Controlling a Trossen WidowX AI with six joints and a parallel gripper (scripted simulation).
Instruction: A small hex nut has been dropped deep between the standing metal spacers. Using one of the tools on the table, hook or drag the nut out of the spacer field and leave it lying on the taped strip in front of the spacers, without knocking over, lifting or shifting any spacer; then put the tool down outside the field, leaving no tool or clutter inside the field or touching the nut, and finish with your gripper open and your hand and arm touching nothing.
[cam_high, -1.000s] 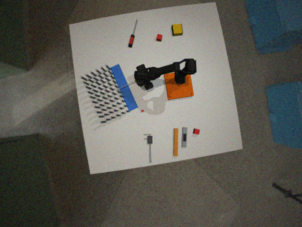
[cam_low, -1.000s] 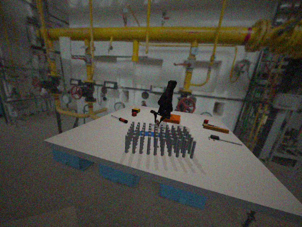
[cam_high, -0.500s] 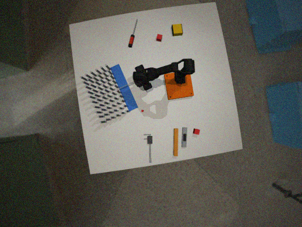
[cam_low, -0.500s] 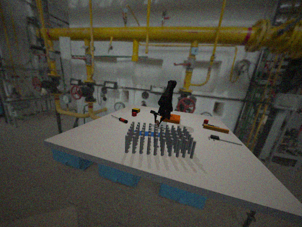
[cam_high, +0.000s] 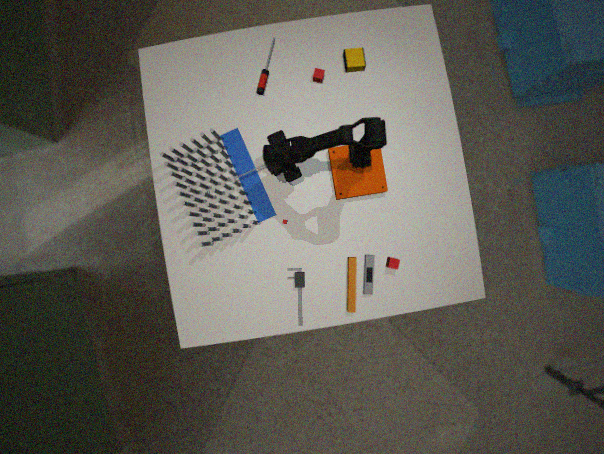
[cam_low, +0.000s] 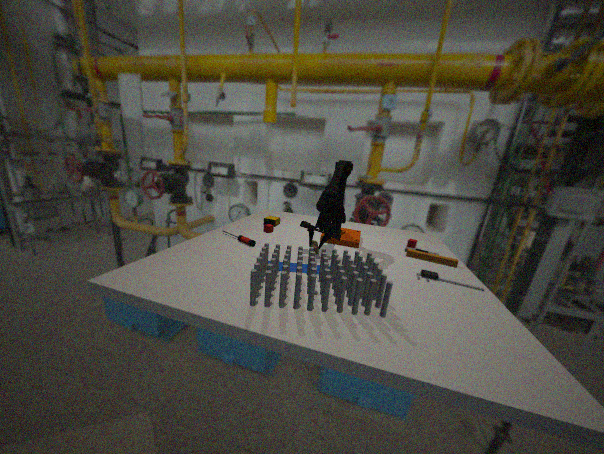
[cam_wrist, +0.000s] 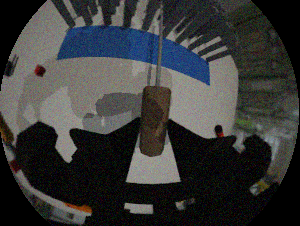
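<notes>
Tool: I have the tool (cam_high: 276, 161) (cam_low: 315, 245) (cam_wrist: 154, 121) clamped on the brown handle (cam_low: 314, 245) (cam_wrist: 156, 121) of a thin rod (cam_high: 252, 172) (cam_wrist: 160, 60).
Rod: from the handle it runs across the blue strip (cam_high: 260, 195) (cam_low: 295, 267) (cam_wrist: 100, 42), its far part reaching the spacers (cam_high: 206, 244) (cam_low: 355, 296) (cam_wrist: 127, 15); I cannot tell whether it touches any.
Hex nut: I cannot make it out in any of my 3 views, so I cannot say which side of the tool it lies on or how near it is.
Spacers: they stand upright in rows beyond the strip; the tool itself is on the strip's other side, outside the field.
Small red piece: 1 red bit (cam_high: 285, 221) (cam_wrist: 40, 70) lies on the table (cam_high: 225, 300) (cam_low: 200, 295) (cam_wrist: 190, 107), near one end of the strip and apart from the tool; its shape is too small for me to read.
Screwdriver: 1 red-and-black screwdriver (cam_high: 263, 81) (cam_low: 246, 240) (cam_wrist: 218, 131) lies well apart from the tool.
Forked piece: 1 grey forked piece (cam_high: 299, 280) (cam_low: 430, 274) lies on the opposite side of the table from the screwdriver.
</notes>
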